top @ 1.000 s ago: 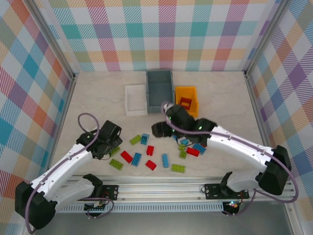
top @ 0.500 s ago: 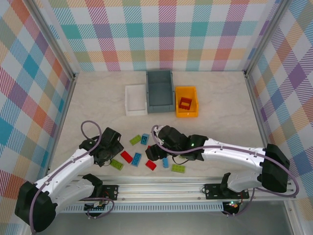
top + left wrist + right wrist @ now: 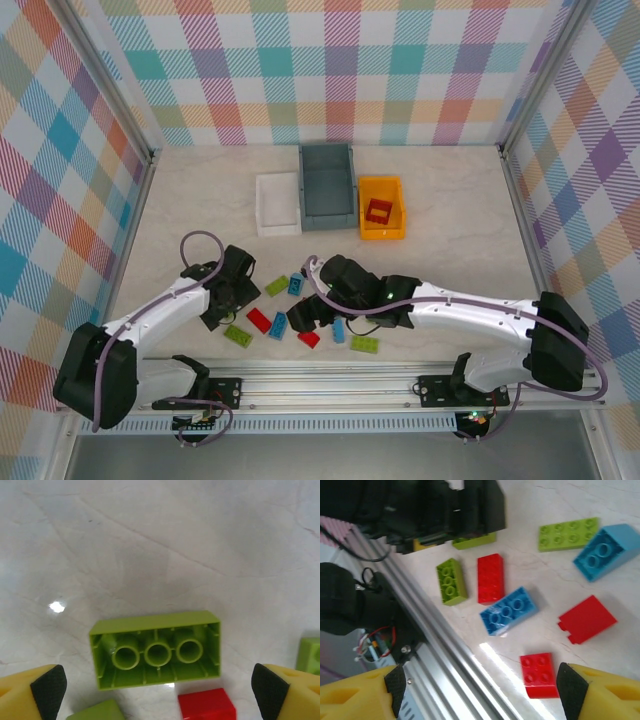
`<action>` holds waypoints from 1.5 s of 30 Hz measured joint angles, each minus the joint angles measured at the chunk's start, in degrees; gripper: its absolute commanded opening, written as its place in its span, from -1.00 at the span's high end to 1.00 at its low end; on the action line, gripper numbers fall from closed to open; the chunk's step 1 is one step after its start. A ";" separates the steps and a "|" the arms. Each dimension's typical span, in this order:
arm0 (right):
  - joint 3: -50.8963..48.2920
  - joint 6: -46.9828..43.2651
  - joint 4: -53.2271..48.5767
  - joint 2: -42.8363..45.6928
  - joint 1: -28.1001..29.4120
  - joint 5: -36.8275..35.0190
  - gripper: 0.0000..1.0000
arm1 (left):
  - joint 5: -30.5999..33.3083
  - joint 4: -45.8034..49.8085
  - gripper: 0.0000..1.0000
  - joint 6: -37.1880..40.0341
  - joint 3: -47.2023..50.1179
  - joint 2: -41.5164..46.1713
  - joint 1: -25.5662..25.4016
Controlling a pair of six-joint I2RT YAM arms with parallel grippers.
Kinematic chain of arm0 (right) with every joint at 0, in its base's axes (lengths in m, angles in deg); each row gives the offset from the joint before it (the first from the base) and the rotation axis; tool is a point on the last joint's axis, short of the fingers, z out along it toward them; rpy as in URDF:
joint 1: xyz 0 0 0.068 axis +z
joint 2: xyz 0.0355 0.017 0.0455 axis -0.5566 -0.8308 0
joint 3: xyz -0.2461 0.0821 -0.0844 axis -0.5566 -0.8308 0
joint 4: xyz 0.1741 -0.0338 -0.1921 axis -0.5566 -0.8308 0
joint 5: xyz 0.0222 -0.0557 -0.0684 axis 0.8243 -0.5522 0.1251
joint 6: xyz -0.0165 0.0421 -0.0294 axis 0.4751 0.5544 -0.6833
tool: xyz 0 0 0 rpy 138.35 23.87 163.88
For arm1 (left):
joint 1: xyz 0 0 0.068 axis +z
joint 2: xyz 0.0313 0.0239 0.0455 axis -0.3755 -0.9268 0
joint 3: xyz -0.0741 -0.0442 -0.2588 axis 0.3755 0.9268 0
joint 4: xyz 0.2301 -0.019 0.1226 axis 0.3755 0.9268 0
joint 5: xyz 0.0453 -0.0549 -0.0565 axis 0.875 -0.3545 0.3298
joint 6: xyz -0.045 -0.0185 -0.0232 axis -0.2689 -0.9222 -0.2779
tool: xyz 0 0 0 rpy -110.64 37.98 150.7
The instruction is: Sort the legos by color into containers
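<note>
Left gripper [image 3: 222, 300] being brought rightward over upturned lime brick [image 3: 156, 650], right gripper [image 3: 305, 316] being shifted leftward, both pincers being held agape, bare table [image 3: 200, 190] being left free upper left.

The right gripper [image 3: 481, 692] is hanging over the pale tabletop [image 3: 540, 500], its yellow fingers [image 3: 602, 695] sitting wide apart at 7 and 5 o'clock. A square red brick [image 3: 539, 675] is lying between them. A blue brick [image 3: 509, 611] is resting at centre, a long red brick [image 3: 490, 578] and a lime brick [image 3: 452, 581] lying toward 10 o'clock, and a long lime plate [image 3: 567, 534] lying at 1 o'clock.
</note>
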 measured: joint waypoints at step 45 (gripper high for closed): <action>2.56 2.73 7.91 3.58 -6.95 -17.03 -0.65 | -0.81 -4.04 -0.13 23.82 -46.12 -33.53 1.44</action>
